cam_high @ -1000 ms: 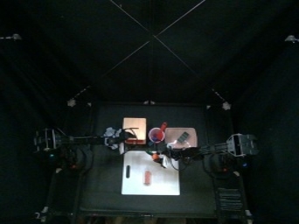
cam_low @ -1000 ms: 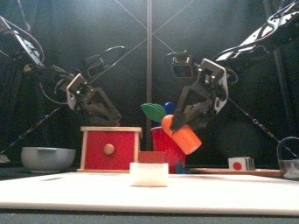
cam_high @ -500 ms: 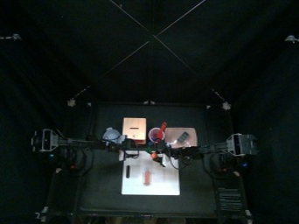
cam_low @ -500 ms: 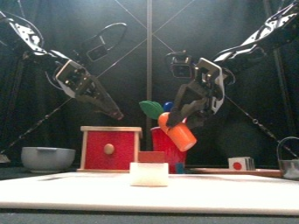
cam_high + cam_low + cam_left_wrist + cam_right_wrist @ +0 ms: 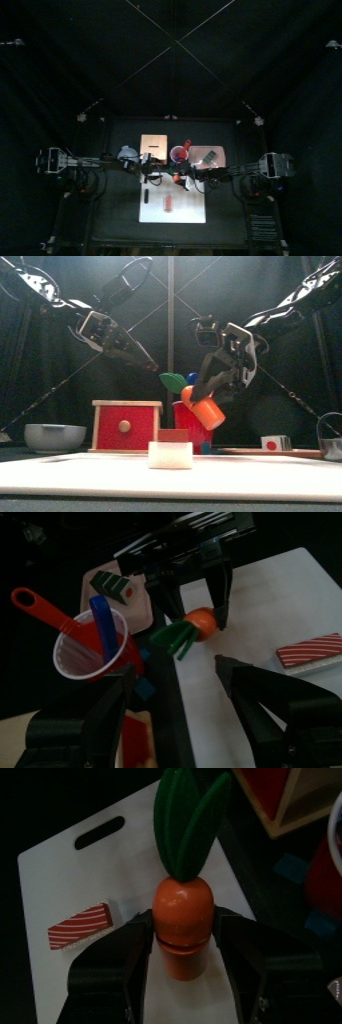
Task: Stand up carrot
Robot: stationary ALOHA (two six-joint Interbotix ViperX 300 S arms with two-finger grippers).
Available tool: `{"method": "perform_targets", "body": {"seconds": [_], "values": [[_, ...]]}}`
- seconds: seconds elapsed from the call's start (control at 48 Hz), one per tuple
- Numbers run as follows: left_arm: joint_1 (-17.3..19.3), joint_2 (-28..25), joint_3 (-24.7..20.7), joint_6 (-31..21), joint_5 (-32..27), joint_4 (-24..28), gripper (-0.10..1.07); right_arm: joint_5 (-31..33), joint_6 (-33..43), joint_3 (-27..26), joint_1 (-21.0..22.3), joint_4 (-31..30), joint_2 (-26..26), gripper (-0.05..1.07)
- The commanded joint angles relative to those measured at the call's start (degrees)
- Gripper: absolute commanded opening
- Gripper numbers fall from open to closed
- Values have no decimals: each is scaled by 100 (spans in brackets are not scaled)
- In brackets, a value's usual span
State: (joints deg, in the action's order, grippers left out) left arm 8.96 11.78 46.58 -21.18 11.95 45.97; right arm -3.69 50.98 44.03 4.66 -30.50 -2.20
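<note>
Right now the carrot (image 5: 183, 916) is up in the air, clamped between the right gripper (image 5: 211, 396) jaws, tilted, green leaves (image 5: 175, 382) toward the left arm, orange body lower right in front view. It hangs above the white board (image 5: 174, 203), just in front of the red cup (image 5: 197, 428). Board's near half is mostly bare, w/ only a small striped red-white block (image 5: 76, 925) near the handle-slot end; its edges sit well inside the table (image 5: 120, 215). Crowded side is the back: red box (image 5: 126, 424) left, cup w/ sticks centre. Grey bowl (image 5: 55, 436) far left, small sushi roll block on the right. Right arm slants down from upper right. Left gripper (image 5: 128, 348) is high, jaws spread wide, holding nothing, angled down-right toward the carrot, prob. well apart from it.
</note>
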Motion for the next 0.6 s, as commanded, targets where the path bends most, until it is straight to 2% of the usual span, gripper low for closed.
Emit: {"method": "perform_targets", "body": {"seconds": [0.0, 0.25, 0.583], "values": [[-62, -88, -299, 0, -70, 272, 98, -44, 9, -141, 0, 9, -79, 59], [-308, -571, -633, 0, -519, 932, 98, -53, 9, -123, 0, 88, -88, 59], [-325, -703, -826, 35, -729, 1125, 98, -44, 9, -88, 0, 141, -79, 59]]}}
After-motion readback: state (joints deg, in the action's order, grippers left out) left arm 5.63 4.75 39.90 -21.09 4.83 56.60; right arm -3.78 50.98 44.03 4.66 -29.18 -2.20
